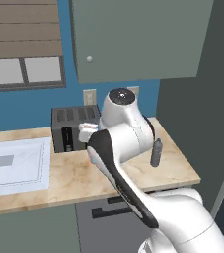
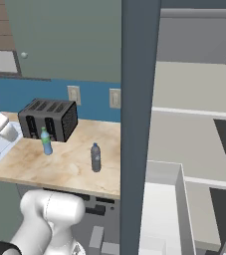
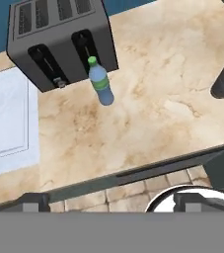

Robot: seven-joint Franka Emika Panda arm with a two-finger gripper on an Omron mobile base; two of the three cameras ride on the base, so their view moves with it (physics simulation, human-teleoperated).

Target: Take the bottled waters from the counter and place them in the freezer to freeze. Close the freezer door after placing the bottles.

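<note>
The blue bottle (image 3: pixel 100 82) is small, clear blue plastic with a green cap and a green band round its middle; it stands upright on the worktop (image 3: pixel 148 118) just in front of the black toaster (image 3: pixel 59 42), near the toaster's lever side. The grey bottle (image 2: pixel 96 157) is a little larger, smoky grey with a blue cap, also upright, and it stands well apart from the blue one, nearer the worktop's front edge and the fridge end. From the left base view the grey bottle shows just past the arm's elbow, toward the right end of the beige marbled slab. The white sink basin (image 3: pixel 7 128) lies on the far side of the toaster from the grey bottle. In the right base view the freezer door (image 2: pixel 139 124) stands swung out edge-on, and behind it the freezer (image 2: pixel 194 129) shows pale grey shelves, with white bins on the door's inner side lower down. The hand (image 3: pixel 108 201) hangs above the worktop's front edge, its two dark finger tips spread wide to either side, holding nothing and touching nothing; both bottles stand clear of it.
</note>
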